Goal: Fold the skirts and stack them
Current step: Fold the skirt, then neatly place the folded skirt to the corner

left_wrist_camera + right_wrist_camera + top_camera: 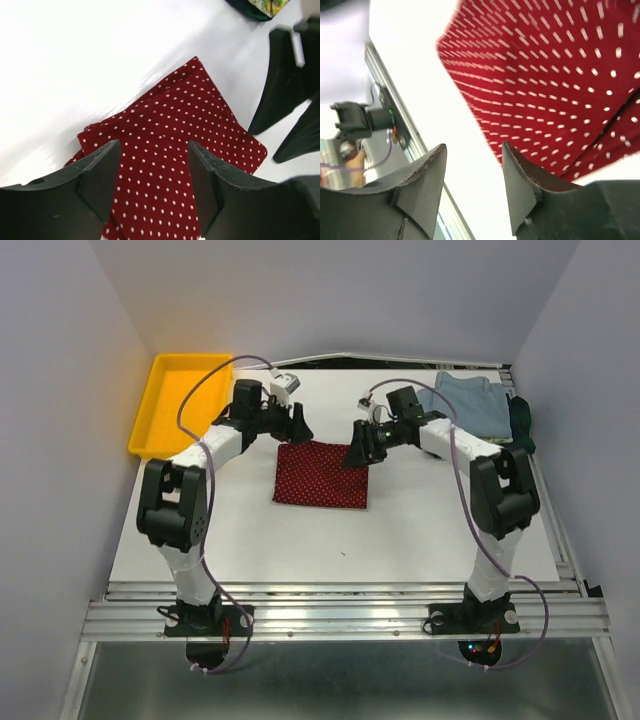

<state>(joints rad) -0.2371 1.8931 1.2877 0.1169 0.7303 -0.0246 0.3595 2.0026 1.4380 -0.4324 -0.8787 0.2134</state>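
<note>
A: Non-task items?
B: One rectangular yellow plastic tray [178, 405] at the far left corner of the flat white table [330, 540]. Can't tell if it overhangs the left edge.
A: Else?
B: Grooved aluminium rails [340, 615] along the near edge; plain pale walls [330, 290] on three sides.

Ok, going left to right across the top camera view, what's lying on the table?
Left to right: yellow tray → dark red skirt → light blue skirt → dark green skirt.

Skirt [321, 474] centre, tray [175, 400] left, stack [470, 405] right
</note>
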